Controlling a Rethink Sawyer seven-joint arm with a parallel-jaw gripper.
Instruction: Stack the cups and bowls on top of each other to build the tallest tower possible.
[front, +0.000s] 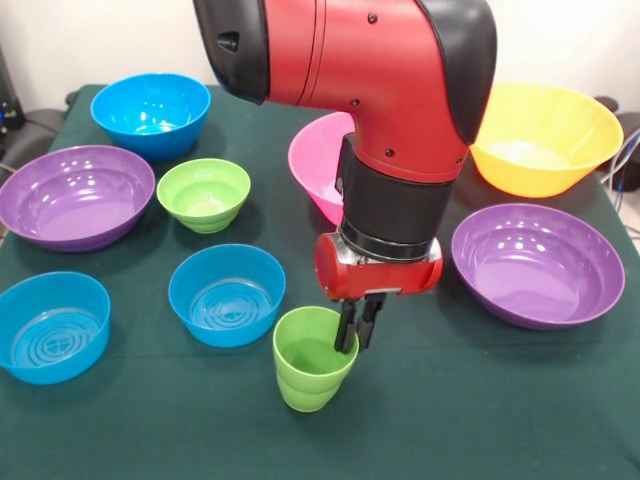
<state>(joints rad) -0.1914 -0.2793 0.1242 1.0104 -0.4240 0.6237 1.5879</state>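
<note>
Open green cloth runs along the near edge of the bench, widest at the near right, where nothing stands. The lime green cup stands in the near middle with the claw at its rim. Just left of it sit two blue bowls, with a narrow lane between them. The left purple bowl and small green bowl crowd the left. The right purple bowl and yellow bowl block the right side, the pink bowl the far middle and the far blue bowl the far left.
</note>
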